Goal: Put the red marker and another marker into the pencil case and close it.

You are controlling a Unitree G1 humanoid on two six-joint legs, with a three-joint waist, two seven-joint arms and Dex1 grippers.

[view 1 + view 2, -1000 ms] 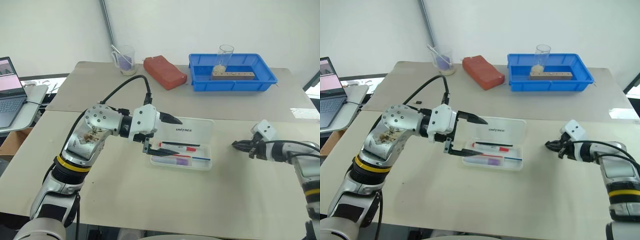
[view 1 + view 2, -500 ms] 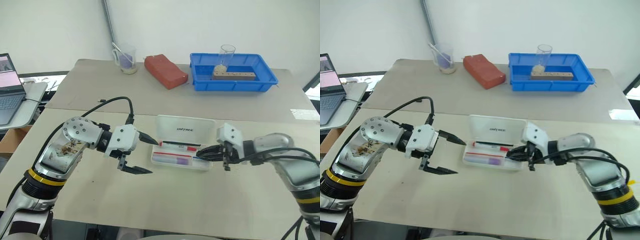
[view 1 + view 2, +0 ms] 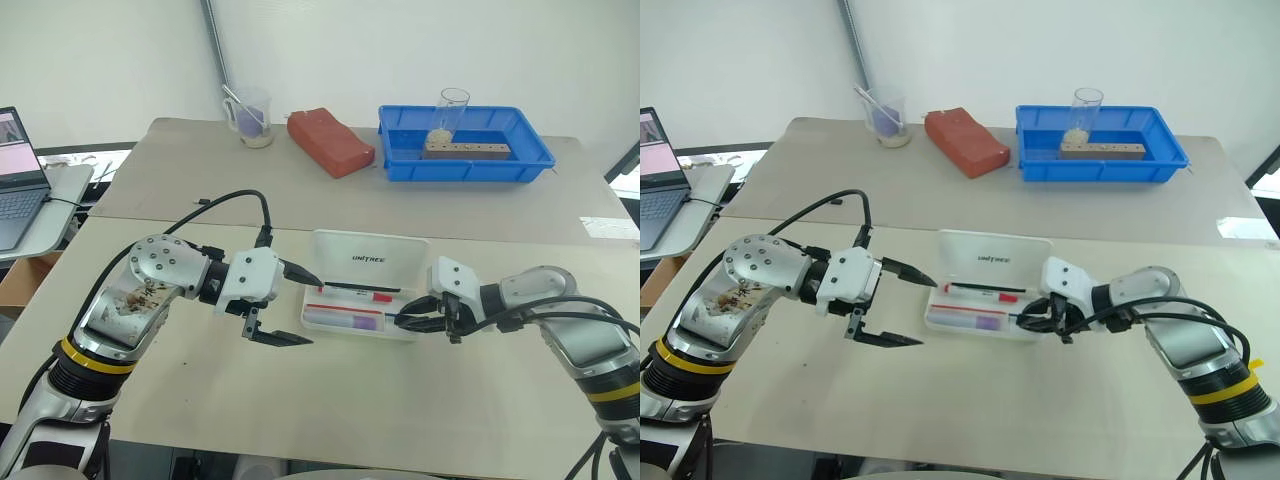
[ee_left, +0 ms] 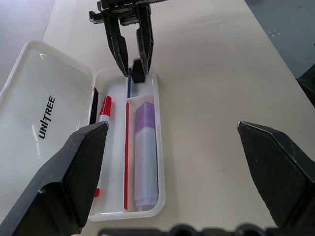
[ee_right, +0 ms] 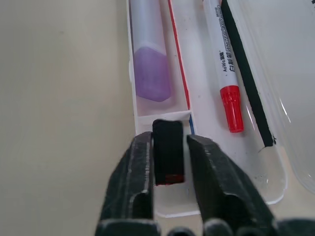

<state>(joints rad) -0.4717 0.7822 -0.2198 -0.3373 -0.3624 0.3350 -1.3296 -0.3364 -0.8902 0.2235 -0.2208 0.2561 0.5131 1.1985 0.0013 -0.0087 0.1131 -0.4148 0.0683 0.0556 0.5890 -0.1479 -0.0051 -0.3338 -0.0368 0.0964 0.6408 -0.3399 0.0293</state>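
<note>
The red marker and the lavender highlighter are lying in the pencil case, lid unclosed. The left gripper is spread; the right gripper is seemingly pinching a small black block.

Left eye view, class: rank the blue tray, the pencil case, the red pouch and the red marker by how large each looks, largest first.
1. blue tray
2. pencil case, open; nearer the camera, so this order is unsure
3. red pouch
4. red marker
</note>
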